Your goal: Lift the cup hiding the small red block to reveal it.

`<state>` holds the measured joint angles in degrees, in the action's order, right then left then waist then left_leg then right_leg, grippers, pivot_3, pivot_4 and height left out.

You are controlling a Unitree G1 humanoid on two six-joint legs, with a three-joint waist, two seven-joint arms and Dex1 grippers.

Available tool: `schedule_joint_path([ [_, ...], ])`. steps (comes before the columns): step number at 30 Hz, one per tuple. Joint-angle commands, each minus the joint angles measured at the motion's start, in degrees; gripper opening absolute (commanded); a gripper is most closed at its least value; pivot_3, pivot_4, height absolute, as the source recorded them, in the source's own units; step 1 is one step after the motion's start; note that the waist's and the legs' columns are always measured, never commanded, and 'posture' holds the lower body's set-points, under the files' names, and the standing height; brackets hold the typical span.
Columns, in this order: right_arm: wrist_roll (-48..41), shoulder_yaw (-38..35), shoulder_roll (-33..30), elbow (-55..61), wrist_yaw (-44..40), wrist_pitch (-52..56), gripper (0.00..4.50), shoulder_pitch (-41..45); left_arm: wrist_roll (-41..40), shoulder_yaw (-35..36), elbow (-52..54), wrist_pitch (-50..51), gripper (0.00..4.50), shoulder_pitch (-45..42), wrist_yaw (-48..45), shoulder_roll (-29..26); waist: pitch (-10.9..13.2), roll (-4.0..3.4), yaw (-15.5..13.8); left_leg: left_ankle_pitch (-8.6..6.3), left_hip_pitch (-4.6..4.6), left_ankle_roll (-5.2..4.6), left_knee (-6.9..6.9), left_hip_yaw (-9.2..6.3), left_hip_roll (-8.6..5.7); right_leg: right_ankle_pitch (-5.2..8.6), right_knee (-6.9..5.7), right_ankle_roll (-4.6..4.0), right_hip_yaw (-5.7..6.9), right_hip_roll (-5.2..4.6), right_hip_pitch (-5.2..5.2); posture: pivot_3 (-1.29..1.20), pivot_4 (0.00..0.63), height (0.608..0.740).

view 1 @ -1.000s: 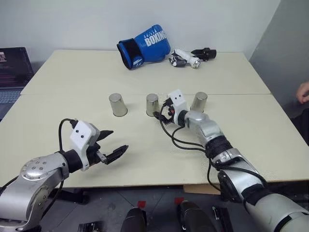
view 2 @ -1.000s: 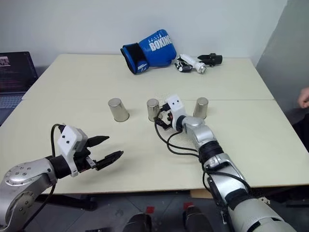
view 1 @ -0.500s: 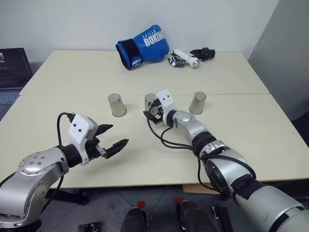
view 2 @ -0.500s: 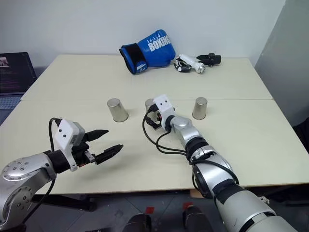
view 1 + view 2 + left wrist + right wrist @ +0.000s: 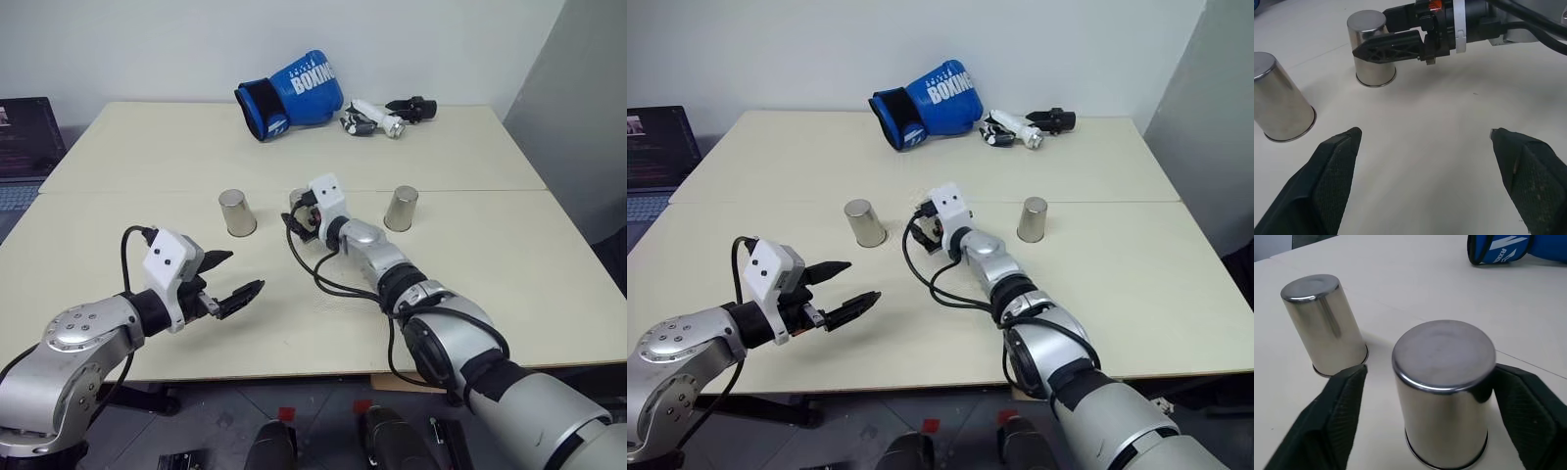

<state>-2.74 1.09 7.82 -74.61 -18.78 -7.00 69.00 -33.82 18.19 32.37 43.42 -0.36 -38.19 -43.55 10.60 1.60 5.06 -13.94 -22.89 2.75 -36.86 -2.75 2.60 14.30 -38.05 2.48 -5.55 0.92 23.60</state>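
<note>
**Right fingers closing around the middle cup**

Since a second ago the right gripper (image 5: pixel 1425 396) has moved in from just right of the middle cup (image 5: pixel 1442 391), its fingers (image 5: pixel 1339 411) now straddling that cup, narrowing but not visibly touching. The left gripper (image 5: pixel 233 279) hovers open near the tabletop's (image 5: pixel 549 255) front edge. The left-hand cup (image 5: pixel 236 211) stands apart. The small red block is hidden; which cup covers it cannot be told. Risk: uneven closure could tip the smooth, tapered cup or let it slip. Legible writing: "BOXING" on the blue glove (image 5: pixel 291 92) near the far edge.

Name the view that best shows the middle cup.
Right wrist view: the middle cup stands upside down between the right gripper's fingers. The left wrist view shows it smaller, a finger across it; the eye views mostly hide it.
</note>
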Motion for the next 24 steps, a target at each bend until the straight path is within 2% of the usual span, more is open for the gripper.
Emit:
schedule_joint_path([
  [1,0.52,-1.43,0.39,0.51,0.35,-1.74,3.13,1.95,-0.02,0.86,0.55,-0.93,4.50,-0.26,-0.01,-0.70,0.00,0.00,0.01,0.00,0.00,0.00,0.00,0.00,0.00,0.00,0.00,0.00,0.00,0.00,0.00,0.00,0.150,0.740],
  [2,0.46,-1.59,0.41,0.55,0.27,-1.83,2.84,1.96,0.03,0.84,0.53,-1.00,4.50,-0.23,-0.03,-0.69,0.00,0.00,0.01,0.00,0.00,0.00,0.01,0.00,0.00,0.00,0.00,0.00,0.01,0.00,0.00,0.00,0.150,0.740],
  [4,-0.15,-2.29,0.42,0.90,-0.40,-1.97,2.53,2.04,0.16,0.73,0.35,-1.18,4.50,-0.22,-0.09,-0.66,0.00,0.00,0.01,0.00,0.00,0.00,0.01,-0.01,0.00,0.00,-0.01,-0.01,0.01,0.00,0.00,0.00,0.150,0.740],
  [11,-5.06,-6.83,-2.11,8.05,-5.48,-0.16,2.53,2.65,0.27,0.99,0.72,-1.40,4.50,0.76,-0.21,-0.51,0.02,-0.03,-0.01,0.00,-0.01,0.00,0.01,-0.01,0.00,0.00,0.00,-0.01,0.01,0.00,0.00,0.00,0.150,0.740],
  [18,-0.39,-4.93,-7.46,9.84,3.95,4.13,2.53,1.85,0.28,0.89,0.57,-1.65,4.50,1.36,-0.49,-0.77,0.01,-0.02,-0.07,0.00,-0.02,0.00,0.01,0.00,-0.02,0.01,0.03,-0.02,0.00,-0.02,0.00,0.00,0.150,0.740],
  [24,-0.81,-6.10,-7.00,6.49,5.56,5.94,2.53,0.64,0.57,0.03,-0.29,-1.90,4.50,0.34,-0.89,-0.95,0.01,-0.02,0.44,0.00,0.01,0.00,0.06,0.01,0.01,0.04,-0.02,-0.08,0.00,0.01,0.03,0.00,0.150,0.740],
])
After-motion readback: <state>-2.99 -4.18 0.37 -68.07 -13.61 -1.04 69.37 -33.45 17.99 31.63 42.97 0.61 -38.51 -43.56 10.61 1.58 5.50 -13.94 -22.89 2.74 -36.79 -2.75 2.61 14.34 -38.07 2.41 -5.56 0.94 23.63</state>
